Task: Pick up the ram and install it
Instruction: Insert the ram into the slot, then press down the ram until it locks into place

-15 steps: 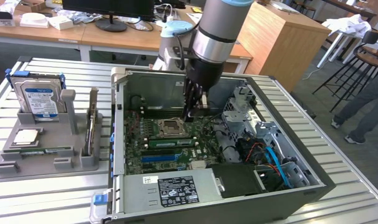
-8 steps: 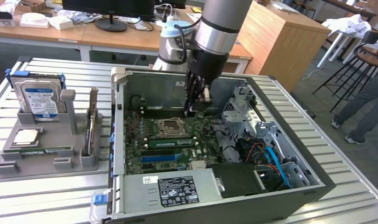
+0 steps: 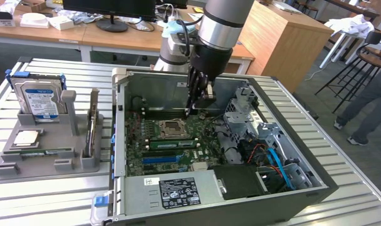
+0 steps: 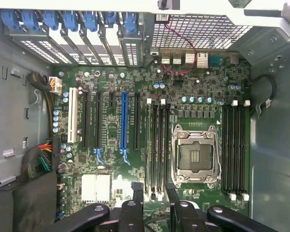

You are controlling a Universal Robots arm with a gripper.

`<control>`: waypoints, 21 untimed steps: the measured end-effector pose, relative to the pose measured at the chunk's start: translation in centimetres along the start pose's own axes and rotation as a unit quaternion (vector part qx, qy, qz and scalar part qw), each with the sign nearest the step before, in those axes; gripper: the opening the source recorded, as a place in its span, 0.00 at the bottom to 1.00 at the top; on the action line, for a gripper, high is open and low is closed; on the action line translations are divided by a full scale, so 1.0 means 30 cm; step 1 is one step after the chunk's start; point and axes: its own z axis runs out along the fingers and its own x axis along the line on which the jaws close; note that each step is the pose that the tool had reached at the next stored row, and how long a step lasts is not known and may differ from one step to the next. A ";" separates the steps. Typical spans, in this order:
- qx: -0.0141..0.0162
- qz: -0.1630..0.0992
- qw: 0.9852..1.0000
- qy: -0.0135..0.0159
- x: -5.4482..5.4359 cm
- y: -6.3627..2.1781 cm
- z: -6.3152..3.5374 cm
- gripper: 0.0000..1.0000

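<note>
Tray point(image 3: 71, 167): grey holder on the slatted table point(image 3: 45, 197), at the exterior view's left, just beside the open computer case point(image 3: 177, 89).
Hard drive point(image 3: 39, 101): stands upright at the back of the tray, blue label facing out.
CPU chip point(image 3: 26, 138): square and silver-topped, lying flat in front of the hard drive.
Ram point(image 3: 43, 151): long thin green stick lying in the tray's front groove, just beside the CPU chip and well apart from the claw.
Expansion card point(image 3: 92, 127): stands on edge at the tray's side nearest the case.
Motherboard point(image 3: 152, 160): green board on the case floor, with its rows of long slots seen in the wrist view point(image 4: 198, 82).
Second green stick point(image 3: 173, 144): seems to stand in a slot just beside the CPU socket point(image 3: 171, 127).
CPU socket, wrist view point(image 4: 195, 157): metal frame with memory slots on both sides.
Gripper point(image 3: 199, 106): hangs inside the case above the motherboard, near the socket; in the wrist view point(image 4: 154, 191) its fingers stand apart with nothing between them, touching nothing.
Person point(image 3: 366, 103): legs at the exterior view's right edge, well apart from the table.
</note>
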 end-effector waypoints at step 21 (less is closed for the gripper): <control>0.000 0.000 1.000 0.000 0.000 0.001 -0.016 0.31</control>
